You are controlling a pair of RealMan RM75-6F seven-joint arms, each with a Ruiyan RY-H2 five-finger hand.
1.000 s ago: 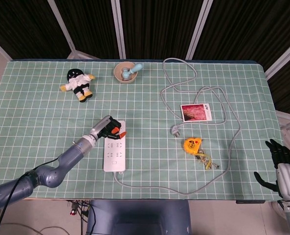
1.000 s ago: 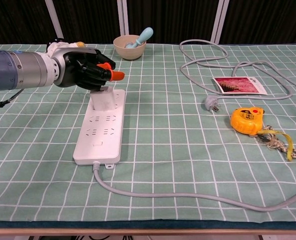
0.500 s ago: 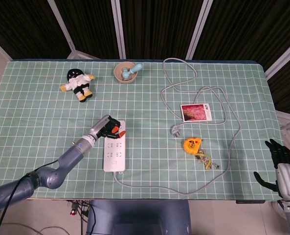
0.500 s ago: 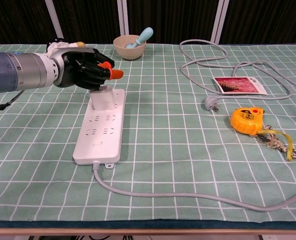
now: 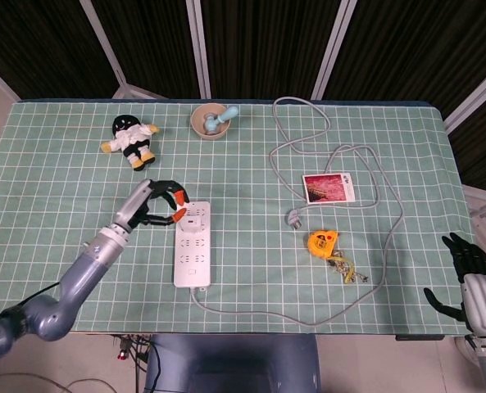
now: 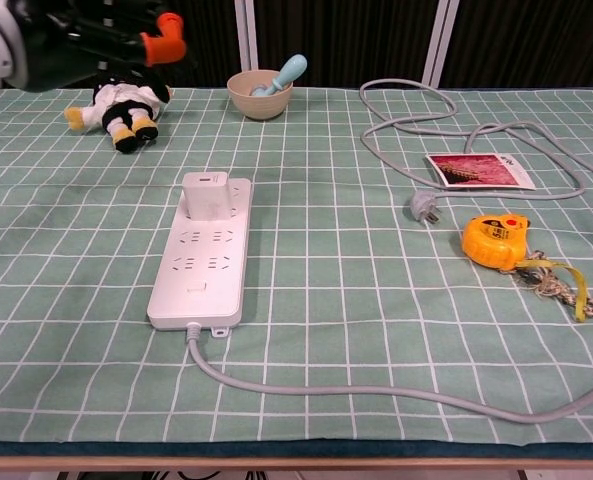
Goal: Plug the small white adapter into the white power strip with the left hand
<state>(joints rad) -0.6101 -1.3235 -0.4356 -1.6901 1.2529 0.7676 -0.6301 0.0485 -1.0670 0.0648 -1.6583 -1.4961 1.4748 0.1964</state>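
Note:
The small white adapter stands plugged into the far end of the white power strip, which lies lengthwise on the checked cloth; both also show in the head view, adapter on strip. My left hand hovers left of the strip's far end, raised and apart from the adapter, fingers spread with nothing in them. In the chest view the hand and part of its wrist show at the top left. My right hand hangs off the table's right edge, fingers apart and empty.
The strip's grey cable runs along the front and loops right to a loose plug. A yellow tape measure, a photo card, a bowl with a blue utensil and a plush toy lie around.
My left hand has let go of the adapter, lifted up and drawn back to the left with its fingers spread. The adapter stays standing in the strip. The right hand is unmoved.

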